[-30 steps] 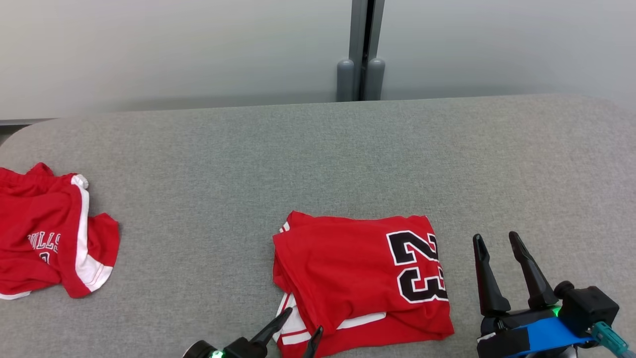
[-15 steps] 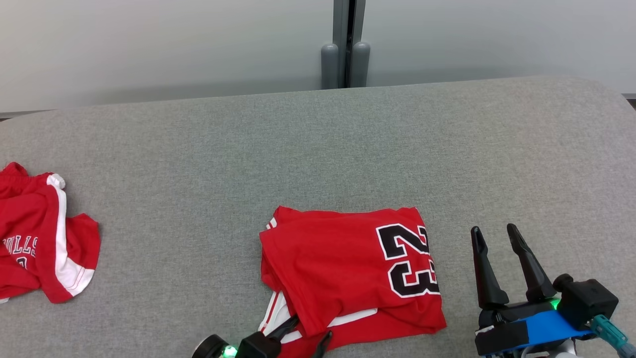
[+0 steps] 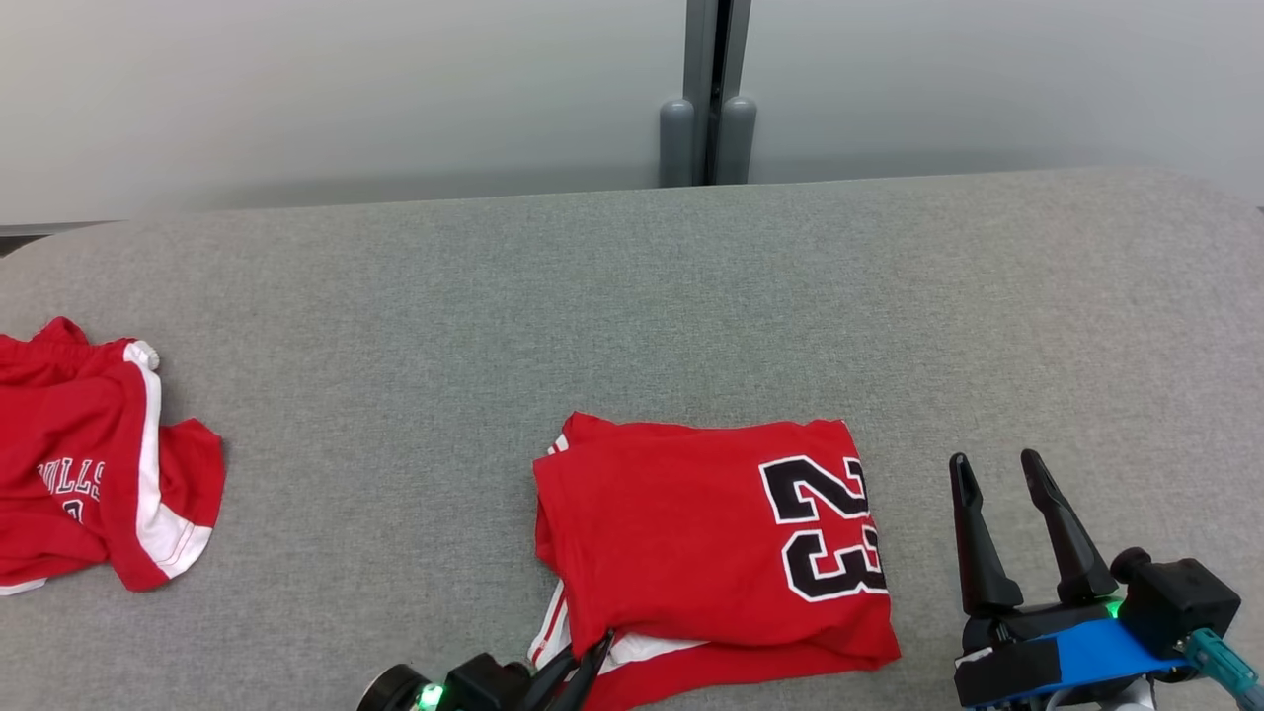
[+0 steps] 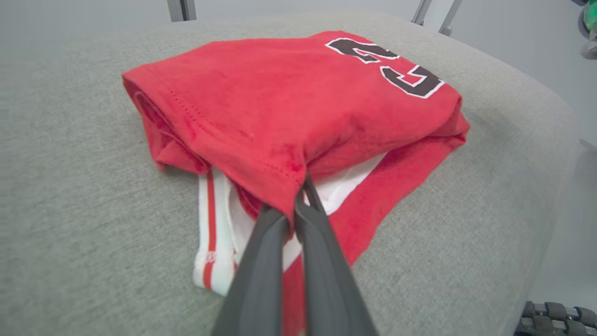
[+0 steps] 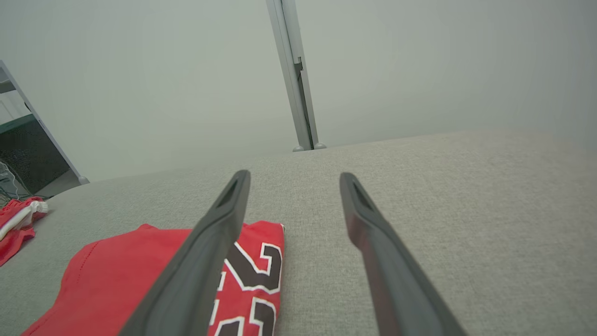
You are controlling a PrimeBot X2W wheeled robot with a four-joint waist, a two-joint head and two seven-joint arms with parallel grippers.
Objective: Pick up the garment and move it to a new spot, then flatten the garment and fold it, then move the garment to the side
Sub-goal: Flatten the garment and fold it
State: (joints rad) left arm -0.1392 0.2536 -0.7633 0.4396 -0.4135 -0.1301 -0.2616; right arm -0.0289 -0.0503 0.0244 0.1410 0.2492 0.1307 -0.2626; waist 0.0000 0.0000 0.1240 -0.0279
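Garment [image 3: 711,553], red with number 23 on top, lies folded on the grey worktop [image 3: 395,326], toward 6 o'clock of the head view. Left hand [image 3: 585,664] is clenched on it: fingers [image 4: 322,261] pinch the hem of the top red layer at the garment's 7 o'clock corner, clearest in the left wrist view. Right hand [image 3: 994,462] is released, jaws apart, holding nothing. It hovers just beside the garment at its 3 o'clock and touches no cloth. Second red piece, shorts [image 3: 89,464], sits well apart at 9 o'clock.

Folding looks done; a last tidy of the fold is likely the step in hand.

Risks:
- Pinch seems to catch the top layer alone. White-striped under layer [image 4: 210,233] pokes out loose below it, so a lift or drag could peel the top open and wreck the fold.
- One-corner grip, so the far 1 o'clock end may sag, trail and bunch on the worktop.
- Thin bite on the hem could slip out mid-move.
- Right hand gives no support on the 3 o'clock edge.
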